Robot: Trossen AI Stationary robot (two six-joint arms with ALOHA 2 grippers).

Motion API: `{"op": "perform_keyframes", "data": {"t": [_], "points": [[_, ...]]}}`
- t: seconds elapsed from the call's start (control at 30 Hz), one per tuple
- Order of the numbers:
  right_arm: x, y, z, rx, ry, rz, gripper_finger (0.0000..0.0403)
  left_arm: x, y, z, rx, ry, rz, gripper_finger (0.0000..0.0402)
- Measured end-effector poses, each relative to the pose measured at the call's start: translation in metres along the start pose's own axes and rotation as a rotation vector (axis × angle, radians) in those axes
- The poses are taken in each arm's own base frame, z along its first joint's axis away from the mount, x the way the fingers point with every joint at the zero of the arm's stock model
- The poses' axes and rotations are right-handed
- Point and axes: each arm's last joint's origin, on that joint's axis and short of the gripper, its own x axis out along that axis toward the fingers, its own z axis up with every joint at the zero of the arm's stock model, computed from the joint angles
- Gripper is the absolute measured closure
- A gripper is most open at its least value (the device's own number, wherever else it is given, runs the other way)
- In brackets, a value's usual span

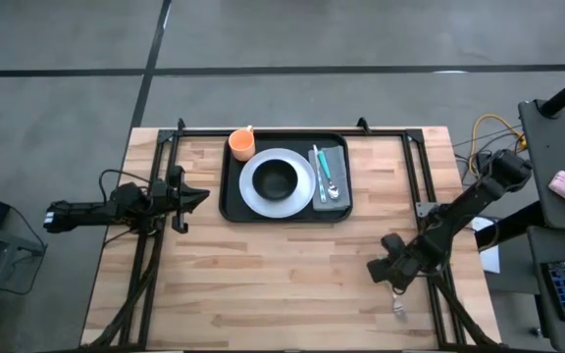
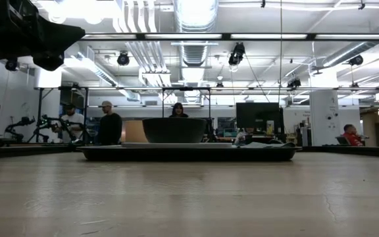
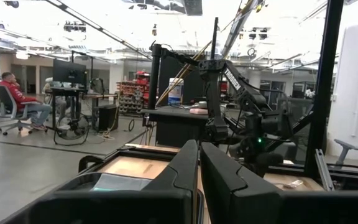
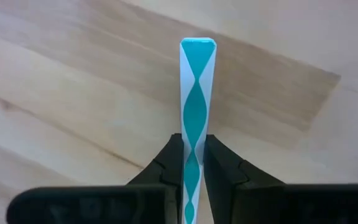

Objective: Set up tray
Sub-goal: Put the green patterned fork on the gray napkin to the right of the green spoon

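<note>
So the large flat black rectangular tray with rounded corners (image 1: 231, 201) sits toward the 12 o'clock edge of the light wooden butcher-block table (image 1: 282, 284), pretty much centred. It's already loaded: a round white plate (image 1: 255, 192) in the middle with a dark bowl (image 1: 278, 178) on it, a small orange cup (image 1: 241, 145) tucked in the tray's 10 o'clock corner, and a grey folded napkin (image 1: 337, 162) along the 3 o'clock side with a spoon (image 1: 332, 176) and another teal-handled utensil (image 1: 317, 169) lying on it. Looks like a standard place setting, cutlery parked beside the plate where a diner would reach.

The right gripper (image 1: 392, 273) is out around 4 o'clock on the table, well apart from the tray. Its wrist camera shows the fingers (image 4: 166, 163) clamped on a flat teal-and-white patterned utensil handle (image 4: 196, 93), which sticks straight out past the tips over bare wood. My guess is that's the last piece of cutlery, held by the handle so the rest can be laid flat on the napkin.

The left gripper (image 1: 189, 197) waits at 9 o'clock, just beside the tray's short edge, fingers (image 3: 185, 165) pressed together with nothing between them. Probably just staying out of the way.

Seems mostly done, one utensil to go.
</note>
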Motion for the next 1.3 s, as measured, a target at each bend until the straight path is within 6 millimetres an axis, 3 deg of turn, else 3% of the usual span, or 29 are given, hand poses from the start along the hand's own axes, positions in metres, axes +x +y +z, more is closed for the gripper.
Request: {"op": "perform_keyframes", "data": {"t": [0.33,0.67,0.97,1.3], "points": [[-0.012,0.02,0.025,0.02,-0.03,0.125,0.0374,0.0,0.0,0.0,0.0,-0.001,0.0,0.0401],[-0.03,0.049,0.074,0.049,-0.118,0.204,0.0374,0.0,0.0,0.0,0.0,-0.001,0.0,0.0401],[-0.062,0.062,0.15,0.031,-0.274,0.264,0.0374,0.0,0.0,0.0,0.0,-0.001,0.0,0.0401],[-0.091,0.036,0.244,0.057,-0.362,0.269,0.0374,0.0,0.0,0.0,0.0,-0.001,0.0,0.0401]]}}
